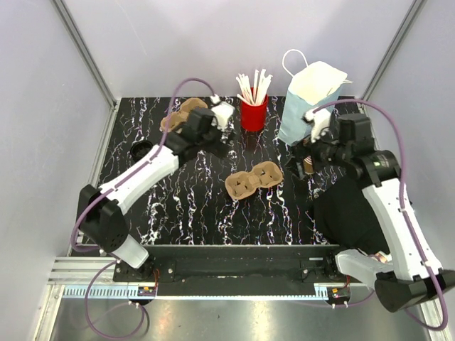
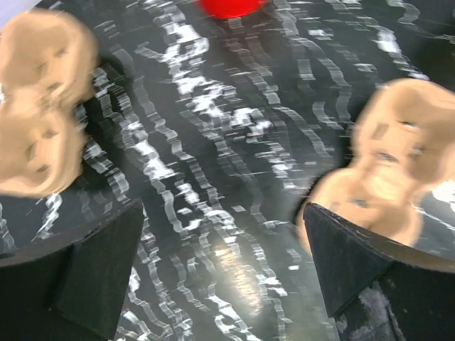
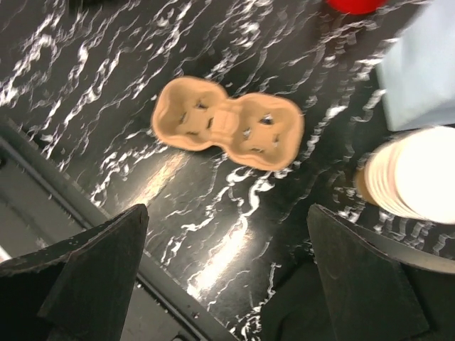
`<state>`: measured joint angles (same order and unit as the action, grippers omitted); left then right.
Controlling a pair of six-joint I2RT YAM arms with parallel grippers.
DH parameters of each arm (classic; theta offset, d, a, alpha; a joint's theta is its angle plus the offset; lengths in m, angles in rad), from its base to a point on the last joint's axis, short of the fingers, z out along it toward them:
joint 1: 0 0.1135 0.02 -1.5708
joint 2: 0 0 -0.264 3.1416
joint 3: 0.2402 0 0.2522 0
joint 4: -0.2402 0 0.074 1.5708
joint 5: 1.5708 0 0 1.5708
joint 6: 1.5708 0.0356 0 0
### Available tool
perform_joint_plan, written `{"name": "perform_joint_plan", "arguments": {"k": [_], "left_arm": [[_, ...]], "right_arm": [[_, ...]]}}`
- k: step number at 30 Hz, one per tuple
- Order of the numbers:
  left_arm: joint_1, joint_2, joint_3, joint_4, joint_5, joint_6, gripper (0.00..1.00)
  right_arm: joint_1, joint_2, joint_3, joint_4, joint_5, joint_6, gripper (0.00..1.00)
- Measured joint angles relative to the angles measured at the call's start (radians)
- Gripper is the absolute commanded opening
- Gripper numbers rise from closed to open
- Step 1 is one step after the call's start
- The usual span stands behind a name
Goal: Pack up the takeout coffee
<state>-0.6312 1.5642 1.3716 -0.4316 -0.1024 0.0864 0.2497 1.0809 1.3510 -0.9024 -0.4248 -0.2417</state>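
Observation:
The single small tan cup does not show in any view. A nested stack of brown cups (image 3: 411,179) with white rims stands by the pale blue paper bag (image 1: 310,99), which also shows in the right wrist view (image 3: 425,71). My right gripper (image 1: 307,159) hangs over that stack, beside the bag's foot; its jaws (image 3: 227,213) are open and empty above the table. My left gripper (image 1: 217,139) is at the back middle, between the cardboard carriers. It is open and empty in the left wrist view (image 2: 222,213), well above the marbled top.
A two-cup cardboard carrier (image 1: 254,180) lies mid-table. More carriers (image 1: 181,114) lie at the back left. A red cup of white sticks (image 1: 254,106) stands at the back. A black round lid (image 1: 142,150) is at the left. A black patch (image 1: 345,209) lies under the right arm.

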Motion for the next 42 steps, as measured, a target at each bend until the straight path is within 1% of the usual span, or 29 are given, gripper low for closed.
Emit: {"name": "perform_joint_plan", "arguments": {"k": [3,7,12,15,20,23,29,34,42], "left_arm": [[0.084,-0.018,-0.006,-0.013,0.044,0.003,0.99],[0.134,-0.054,-0.006,-0.039,0.091,0.019,0.99],[0.182,-0.128,-0.005,-0.053,0.117,0.054,0.99],[0.235,-0.159,-0.005,-0.053,0.141,0.067,0.99],[0.313,-0.178,-0.018,-0.046,0.175,0.072,0.99],[0.319,-0.198,-0.079,-0.032,0.191,0.071,0.99],[0.319,-0.239,-0.188,-0.015,0.224,0.072,0.99],[0.323,-0.259,-0.191,-0.006,0.232,0.070,0.99],[0.329,-0.313,-0.217,0.020,0.242,0.065,0.99]], "right_arm": [[0.100,0.058,0.001,0.007,0.026,0.006,1.00],[0.178,0.170,0.004,0.028,0.050,0.006,1.00],[0.194,0.331,0.007,0.067,0.084,0.023,1.00],[0.196,0.437,0.013,0.101,0.100,0.060,1.00],[0.212,0.543,0.006,0.153,0.119,0.121,1.00],[0.243,0.576,-0.002,0.183,0.137,0.148,0.98],[0.301,0.643,-0.005,0.239,0.190,0.170,0.93],[0.306,0.704,-0.019,0.284,0.240,0.172,0.92],[0.314,0.736,-0.063,0.336,0.303,0.173,0.91]]}}
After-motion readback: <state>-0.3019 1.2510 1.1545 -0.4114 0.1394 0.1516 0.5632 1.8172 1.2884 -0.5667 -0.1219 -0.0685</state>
